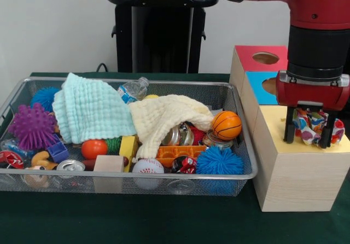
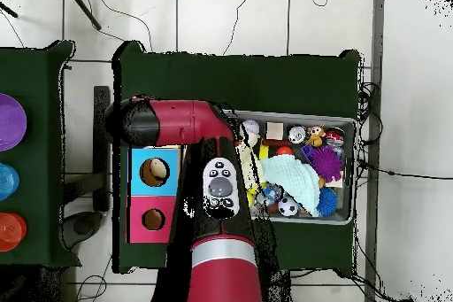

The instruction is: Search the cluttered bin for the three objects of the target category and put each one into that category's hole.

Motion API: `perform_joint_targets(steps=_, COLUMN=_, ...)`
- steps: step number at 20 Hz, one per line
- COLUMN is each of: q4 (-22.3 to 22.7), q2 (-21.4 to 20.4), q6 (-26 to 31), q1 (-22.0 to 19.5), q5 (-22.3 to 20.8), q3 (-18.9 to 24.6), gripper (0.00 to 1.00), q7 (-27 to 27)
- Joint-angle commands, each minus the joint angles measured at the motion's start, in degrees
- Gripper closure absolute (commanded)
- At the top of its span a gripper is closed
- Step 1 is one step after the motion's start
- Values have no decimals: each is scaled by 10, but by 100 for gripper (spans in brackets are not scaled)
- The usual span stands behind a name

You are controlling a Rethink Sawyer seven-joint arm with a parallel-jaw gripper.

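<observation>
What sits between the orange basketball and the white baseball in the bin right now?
In the front view, between the orange mini basketball and the white baseball lie crushed metal cans and an orange plastic brick, partly under the cream cloth.

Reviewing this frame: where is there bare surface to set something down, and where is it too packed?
Free: the green table in front of the mesh bin, and the strip between the bin and the wooden box. Crowded: the bin, full of balls, cans and cloths. The box's yellow top is taken by the hand holding a patterned cloth.
</observation>
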Motion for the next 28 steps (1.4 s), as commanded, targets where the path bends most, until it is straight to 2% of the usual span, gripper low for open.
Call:
perform_joint_targets(steps=1, q4=70, q2=42, q6=-55, q1=-32, q5=7, q3=30, gripper=0, q7=73)
perform_joint_targets(steps=8, q4=60, q2=41, q6=-33, q1=-29, q5=12, q3=27, gripper=0, q7=74)
perform_joint_targets(steps=9, q4=58, q2=41, q6=-29, q1=-29, q5=12, q3=26, gripper=100, q7=72)
perform_joint_targets(steps=22, q4=60, q2=37, q6=-13, q1=-37, q5=20, q3=40, gripper=100, q7=60)
perform_joint_targets(steps=28, q4=78, q2=9, q6=44, q1=-27, q5=47, q3=36, gripper=100, q7=80)
